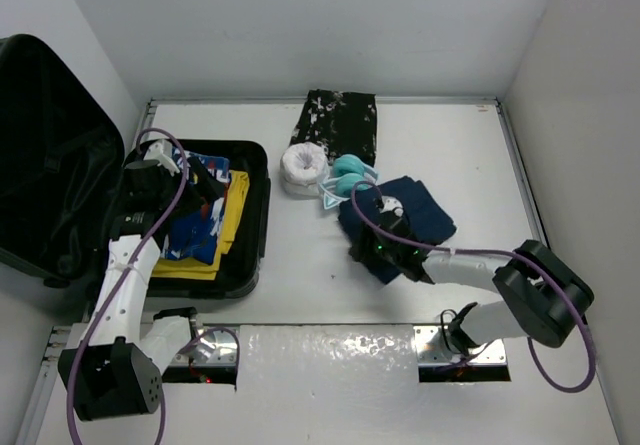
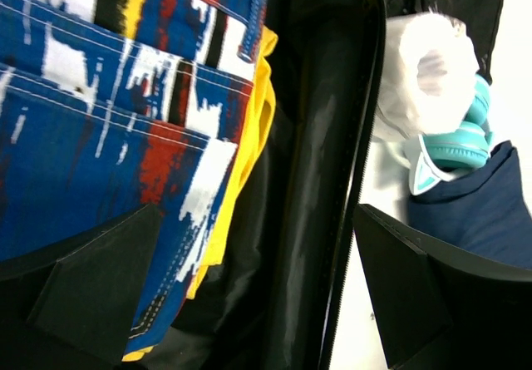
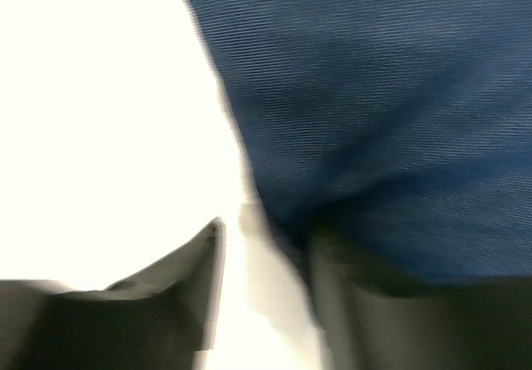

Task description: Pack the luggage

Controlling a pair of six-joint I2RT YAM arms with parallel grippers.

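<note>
White table (image 1: 300,295): your open black hard-shell luggage (image 1: 262,210) sits far left. The folded navy cloth (image 1: 415,215) lies well right of it, at your right gripper (image 1: 372,255), jaws half-apart, can't tell if it's gripped. Left gripper (image 1: 205,193) hangs wide apart over the luggage.

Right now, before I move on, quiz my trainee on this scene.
1. True or false: the headphones lie in the luggage.
2. The right end effector is at the: A navy garment, B headphones, C luggage.
3. Is the left end effector open or shut?
Key: 1 false; 2 A; 3 open.
</note>
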